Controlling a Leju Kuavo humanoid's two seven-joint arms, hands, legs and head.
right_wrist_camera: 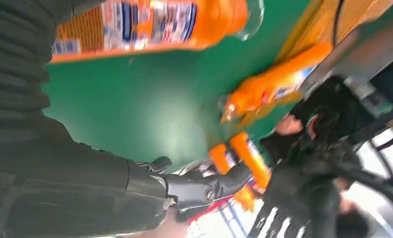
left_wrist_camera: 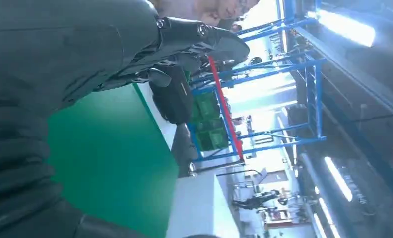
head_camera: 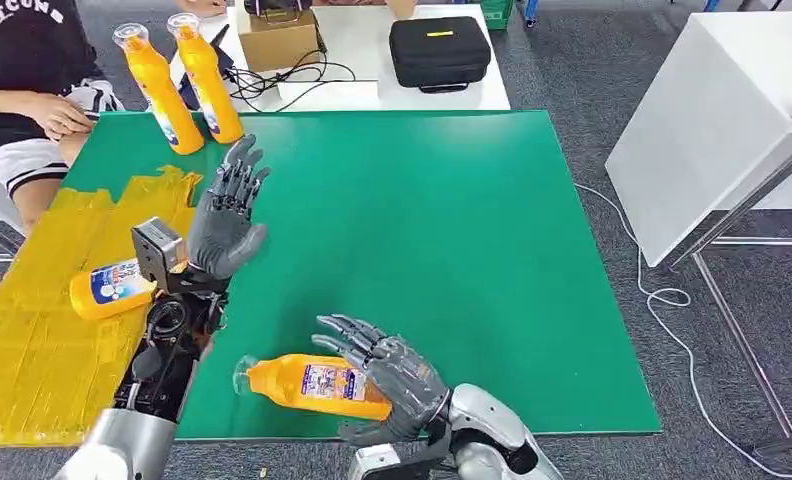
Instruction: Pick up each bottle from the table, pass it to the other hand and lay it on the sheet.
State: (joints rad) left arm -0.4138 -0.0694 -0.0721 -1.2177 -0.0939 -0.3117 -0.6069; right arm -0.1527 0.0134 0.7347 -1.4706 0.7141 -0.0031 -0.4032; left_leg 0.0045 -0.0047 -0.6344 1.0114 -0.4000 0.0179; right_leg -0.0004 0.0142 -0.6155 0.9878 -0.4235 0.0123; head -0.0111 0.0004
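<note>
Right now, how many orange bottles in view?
4. Two bottles stand upright at the table's far left corner. One lies on the yellow sheet, partly behind the left arm. One lies on the green top under the right hand. More may be hidden.

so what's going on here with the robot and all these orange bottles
The robot is moving orange bottles onto the yellow sheet. One bottle already lies on the sheet. Its right hand rests over another bottle lying on the green table near the front edge; a firm grip isn't clear. The left hand is raised and open. Two more bottles stand at the far corner, beside a seated person.
</note>
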